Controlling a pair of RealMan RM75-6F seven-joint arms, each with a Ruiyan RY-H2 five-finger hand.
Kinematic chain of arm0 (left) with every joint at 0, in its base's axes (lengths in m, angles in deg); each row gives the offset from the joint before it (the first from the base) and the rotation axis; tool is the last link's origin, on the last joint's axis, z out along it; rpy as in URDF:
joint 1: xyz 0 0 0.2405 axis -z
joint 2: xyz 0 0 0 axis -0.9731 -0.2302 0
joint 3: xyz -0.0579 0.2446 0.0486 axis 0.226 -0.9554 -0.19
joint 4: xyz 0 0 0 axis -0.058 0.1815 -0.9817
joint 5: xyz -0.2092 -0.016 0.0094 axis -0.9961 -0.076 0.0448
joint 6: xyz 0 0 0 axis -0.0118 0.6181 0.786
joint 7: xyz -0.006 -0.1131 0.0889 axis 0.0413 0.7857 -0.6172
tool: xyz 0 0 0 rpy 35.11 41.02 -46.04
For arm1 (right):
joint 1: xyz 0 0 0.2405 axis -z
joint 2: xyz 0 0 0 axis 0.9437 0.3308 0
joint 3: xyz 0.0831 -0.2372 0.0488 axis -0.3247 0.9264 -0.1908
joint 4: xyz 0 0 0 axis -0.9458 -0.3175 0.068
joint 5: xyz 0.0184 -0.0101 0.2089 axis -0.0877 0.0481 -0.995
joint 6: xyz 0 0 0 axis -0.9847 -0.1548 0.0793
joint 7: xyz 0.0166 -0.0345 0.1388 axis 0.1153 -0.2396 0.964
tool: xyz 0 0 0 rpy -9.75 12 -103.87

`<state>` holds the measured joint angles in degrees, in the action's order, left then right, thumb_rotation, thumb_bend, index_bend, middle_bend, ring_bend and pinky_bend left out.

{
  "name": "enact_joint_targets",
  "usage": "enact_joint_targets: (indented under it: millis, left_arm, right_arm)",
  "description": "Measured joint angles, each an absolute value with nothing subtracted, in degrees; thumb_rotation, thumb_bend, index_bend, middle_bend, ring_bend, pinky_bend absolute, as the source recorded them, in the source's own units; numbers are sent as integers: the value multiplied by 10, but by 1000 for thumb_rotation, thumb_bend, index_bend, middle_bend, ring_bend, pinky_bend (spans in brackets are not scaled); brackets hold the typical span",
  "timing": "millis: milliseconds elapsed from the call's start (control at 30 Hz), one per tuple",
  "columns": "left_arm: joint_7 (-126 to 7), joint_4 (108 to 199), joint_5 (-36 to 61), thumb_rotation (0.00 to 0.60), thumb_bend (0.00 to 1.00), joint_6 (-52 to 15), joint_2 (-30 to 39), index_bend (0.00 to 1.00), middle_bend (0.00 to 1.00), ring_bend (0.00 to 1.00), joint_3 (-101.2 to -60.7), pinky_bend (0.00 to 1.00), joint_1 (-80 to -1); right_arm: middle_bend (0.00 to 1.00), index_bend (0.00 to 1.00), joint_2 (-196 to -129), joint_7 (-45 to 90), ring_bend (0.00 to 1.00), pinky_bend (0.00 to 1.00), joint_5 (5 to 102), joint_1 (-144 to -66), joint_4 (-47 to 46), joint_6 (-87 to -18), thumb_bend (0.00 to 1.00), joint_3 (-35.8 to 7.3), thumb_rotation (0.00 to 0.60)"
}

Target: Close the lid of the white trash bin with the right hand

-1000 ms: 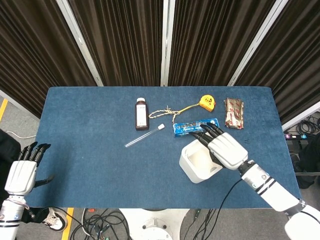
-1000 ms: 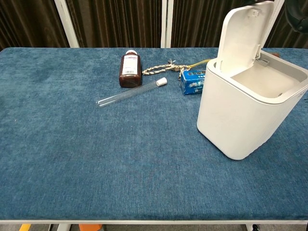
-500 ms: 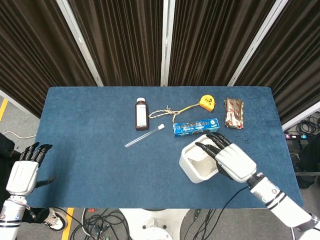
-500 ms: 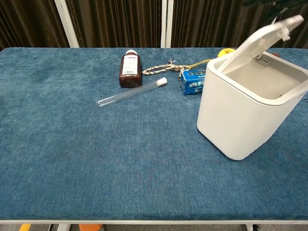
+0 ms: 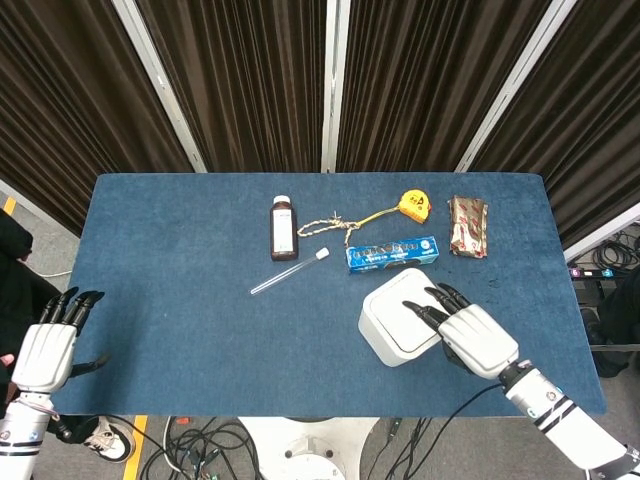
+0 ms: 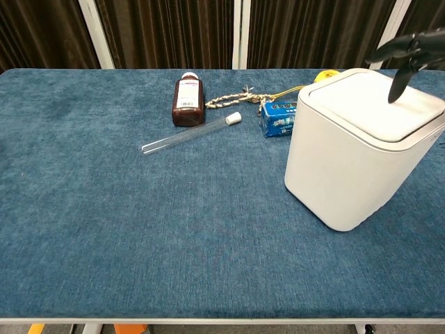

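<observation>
Head view: right robot hand (image 5: 478,338) fingers spread over lid (image 5: 404,313) of white trash bin (image 6: 351,174). Lid down flat. Left robot hand (image 5: 45,352) far, empty, fingers apart.

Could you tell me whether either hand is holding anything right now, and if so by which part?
Nothing is held. The right hand is spread over the bin, fingertips at its closed lid; the left hand hangs open off the table's edge.
</observation>
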<state>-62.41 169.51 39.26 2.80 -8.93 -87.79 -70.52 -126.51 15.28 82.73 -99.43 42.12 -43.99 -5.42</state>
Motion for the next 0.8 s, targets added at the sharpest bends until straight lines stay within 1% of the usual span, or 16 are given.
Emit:
enact_joint_targets:
  millis: [333, 467, 567, 633, 800]
  left_arm:
    - [-623, 1695, 393, 600, 0, 30, -89, 154, 155, 61, -877, 138, -706]
    - [-624, 1695, 392, 600, 0, 29, -89, 154, 155, 61, -877, 137, -705]
    - [-623, 1696, 392, 600, 0, 30, -90, 154, 155, 61, -877, 137, -706]
    - [-621, 1695, 392, 600, 0, 32, -90, 154, 155, 60, -877, 138, -707]
    - [-619, 1694, 394, 600, 0, 33, -90, 154, 155, 60, -878, 138, -708]
  right_arm:
    - [266, 0, -1294, 142, 0, 0, 815, -993, 396, -425, 1000, -41, 600]
    - [266, 0, -1297, 143, 0, 0, 816, -991, 393, -432, 1000, -40, 600]
    - [255, 0, -1296, 152, 0, 0, 826, -984, 392, -457, 1000, -43, 600]
    - [234, 0, -1295, 163, 0, 0, 837, -975, 388, -488, 1000, -45, 600]
    - [195, 0, -1290, 205, 0, 0, 853, -930, 356, -594, 1000, -47, 600]
